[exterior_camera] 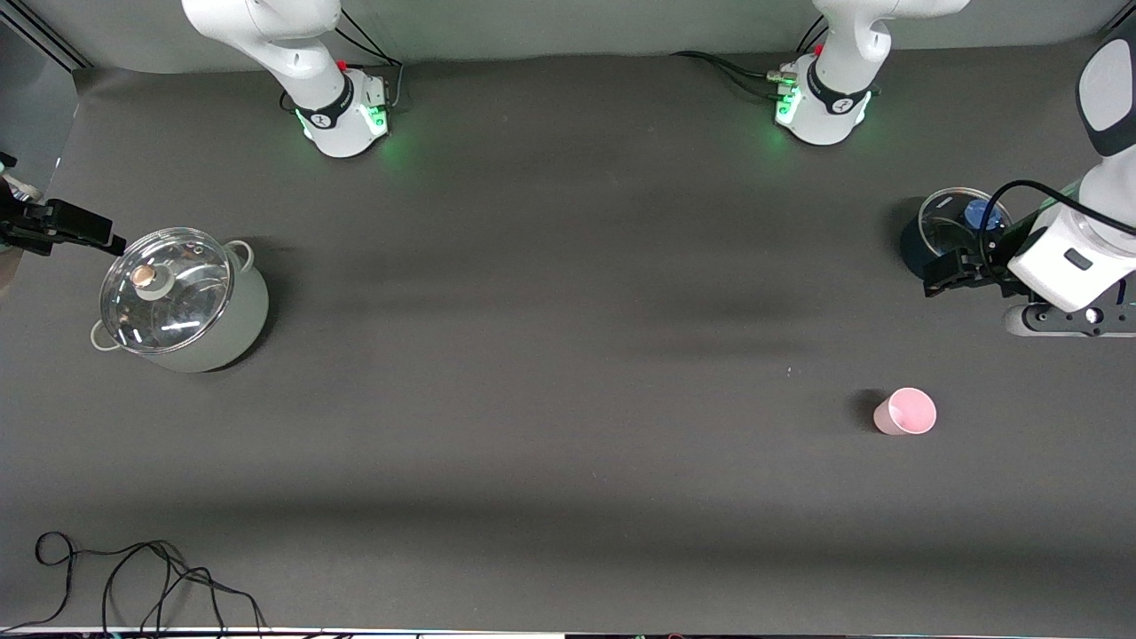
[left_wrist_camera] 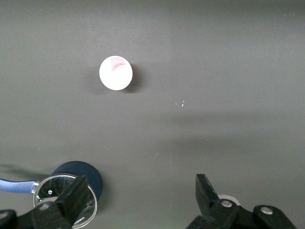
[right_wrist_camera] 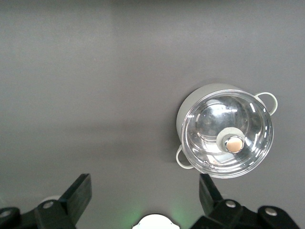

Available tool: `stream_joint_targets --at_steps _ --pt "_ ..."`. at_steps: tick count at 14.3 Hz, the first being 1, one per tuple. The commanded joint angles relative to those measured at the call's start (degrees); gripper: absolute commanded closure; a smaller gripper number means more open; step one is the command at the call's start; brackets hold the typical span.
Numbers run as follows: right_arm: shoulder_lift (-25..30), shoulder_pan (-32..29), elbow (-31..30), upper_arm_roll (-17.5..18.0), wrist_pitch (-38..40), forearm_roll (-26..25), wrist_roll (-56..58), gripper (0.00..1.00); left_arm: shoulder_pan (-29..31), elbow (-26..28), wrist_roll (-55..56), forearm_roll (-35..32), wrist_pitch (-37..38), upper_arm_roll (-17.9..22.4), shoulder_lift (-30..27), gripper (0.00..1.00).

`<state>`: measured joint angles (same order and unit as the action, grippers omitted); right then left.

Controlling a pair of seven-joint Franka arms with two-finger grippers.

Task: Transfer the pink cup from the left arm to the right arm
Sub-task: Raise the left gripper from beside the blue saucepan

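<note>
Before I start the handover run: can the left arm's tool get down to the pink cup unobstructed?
Probably yes. The pink cup stands upright alone on bare table; the left tool is open, with nothing between them.

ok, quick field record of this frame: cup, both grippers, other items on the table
pink cup: upright on the table, untouched, toward the left arm's end
left gripper: open, empty, over the dark blue pot
right gripper: open, empty, well above the grey pot's rim
dark blue pot: glass lid on, farther from the front camera than the cup
grey pot: glass lid on, toward the right arm's end
handover: not begun
</note>
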<state>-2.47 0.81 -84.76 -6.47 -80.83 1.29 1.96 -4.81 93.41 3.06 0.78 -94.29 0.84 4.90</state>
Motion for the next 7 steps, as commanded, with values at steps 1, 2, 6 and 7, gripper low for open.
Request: stream_joint_targets --at_steps 1,2,6,7 --pt "-0.60 0.16 1.09 -0.56 0.94 1.18 0.94 0.00 -0.99 -0.51 -0.33 0.37 0.42 0.83 0.28 0.00" --pt "-0.60 0.16 1.17 -0.56 0.94 1.18 0.94 0.00 -1.08 -0.69 -0.33 0.37 0.42 0.83 0.28 0.00" --pt "-0.60 0.16 1.09 -0.56 1.02 1.18 0.85 0.00 -0.82 -2.70 -0.68 0.37 0.42 0.83 1.42 0.00" --pt "-0.60 0.16 1.09 -0.56 1.02 1.18 0.76 0.00 -0.73 -3.06 -0.77 0.45 0.07 0.74 1.51 0.00"
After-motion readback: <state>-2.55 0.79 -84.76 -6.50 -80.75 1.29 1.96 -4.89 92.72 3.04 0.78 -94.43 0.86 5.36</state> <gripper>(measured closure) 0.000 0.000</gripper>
